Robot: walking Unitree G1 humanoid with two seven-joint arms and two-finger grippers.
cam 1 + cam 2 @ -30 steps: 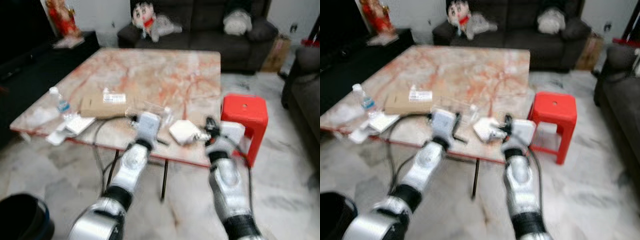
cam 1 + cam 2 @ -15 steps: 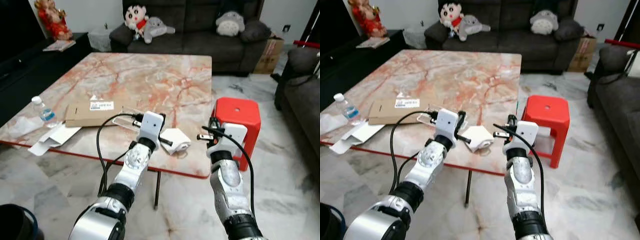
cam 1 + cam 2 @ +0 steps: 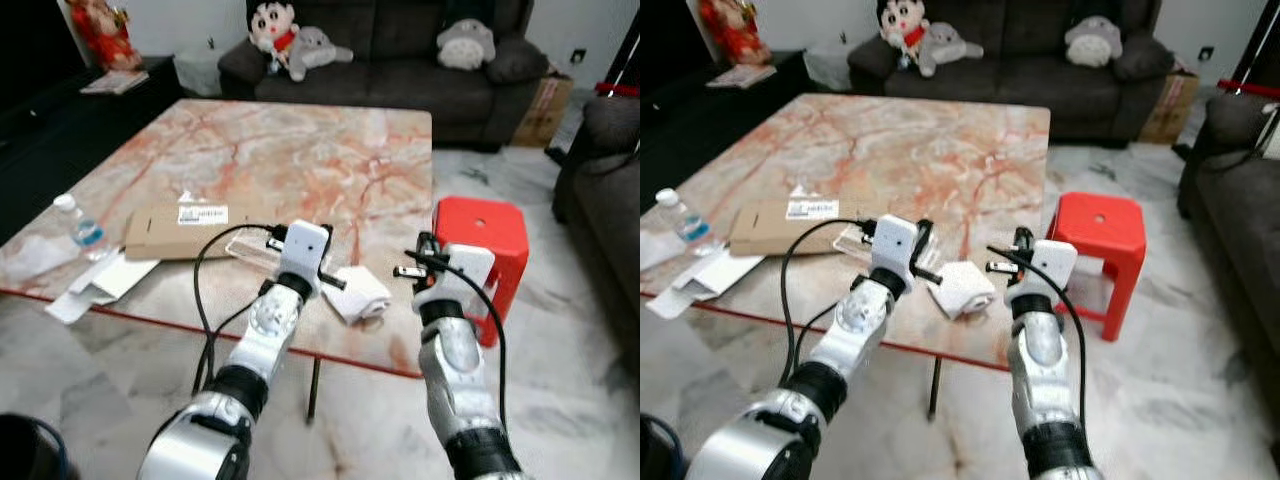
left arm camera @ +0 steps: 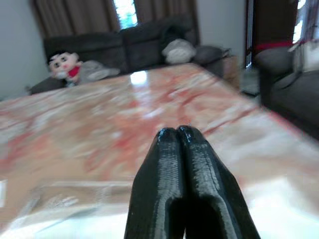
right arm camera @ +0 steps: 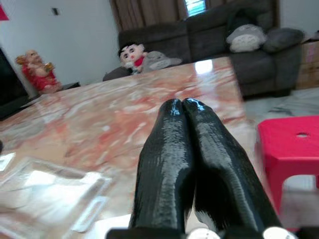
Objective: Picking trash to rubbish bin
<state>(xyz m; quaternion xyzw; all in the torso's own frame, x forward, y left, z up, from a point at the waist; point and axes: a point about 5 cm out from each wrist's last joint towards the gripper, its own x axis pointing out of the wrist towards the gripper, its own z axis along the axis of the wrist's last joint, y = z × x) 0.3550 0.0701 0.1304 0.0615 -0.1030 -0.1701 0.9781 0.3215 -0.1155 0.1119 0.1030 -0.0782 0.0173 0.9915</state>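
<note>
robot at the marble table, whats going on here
The robot stands at the near edge of the marble table, both arms raised over it. The left gripper and right gripper are shut and hold nothing. A crumpled white tissue lies on the table between the two arms, with a clear plastic tray, a flat cardboard box, white paper and a water bottle further to the robot's left. Nothing has been picked up yet.

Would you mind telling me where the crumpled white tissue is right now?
The crumpled white tissue lies near the marble table's front edge, between the left end effector and the right end effector.
</note>
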